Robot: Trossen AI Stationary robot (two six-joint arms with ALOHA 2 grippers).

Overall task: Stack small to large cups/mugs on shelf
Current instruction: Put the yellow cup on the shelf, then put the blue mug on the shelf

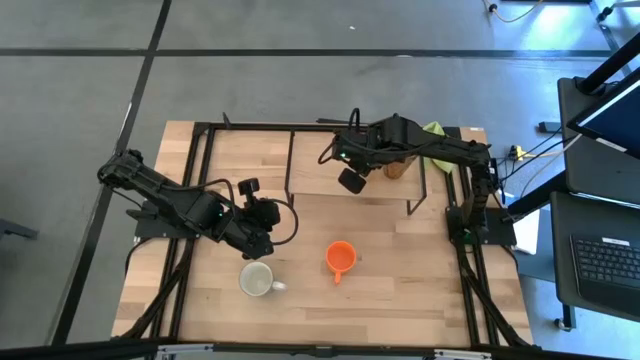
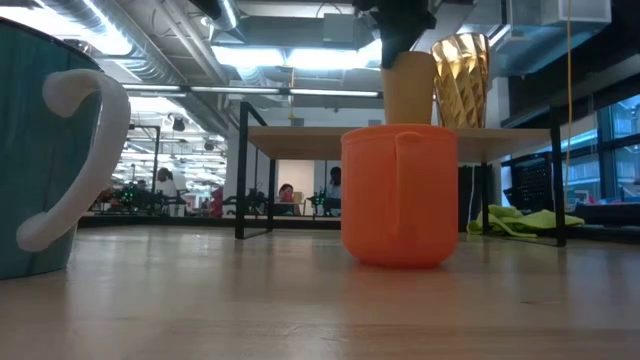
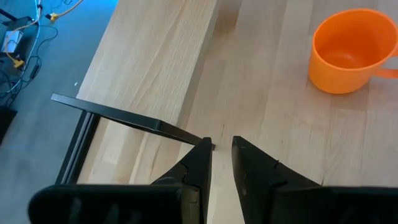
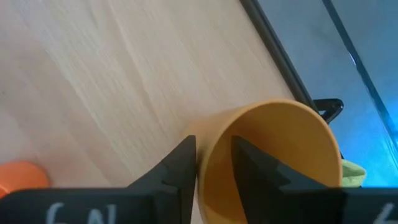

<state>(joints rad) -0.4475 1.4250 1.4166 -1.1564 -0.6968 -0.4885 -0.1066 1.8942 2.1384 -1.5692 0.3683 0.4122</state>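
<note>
Over on the shelf [image 2: 300, 135], the right gripper [image 4: 213, 163] sits on the tan-yellow mug [image 4: 273, 158], one finger inside the rim and one outside; from here I can't quite tell whether it is gripping the wall or standing just clear of it. Just beside that mug stands the amber tumbler [image 2: 461, 78]. Down on the tabletop [image 1: 400, 290], the orange cup [image 1: 340, 258] and the white mug [image 1: 258, 279] sit apart in front of the shelf. Near the white mug, the left gripper [image 3: 221, 155] hovers with its fingers narrowly parted, holding nothing.
</note>
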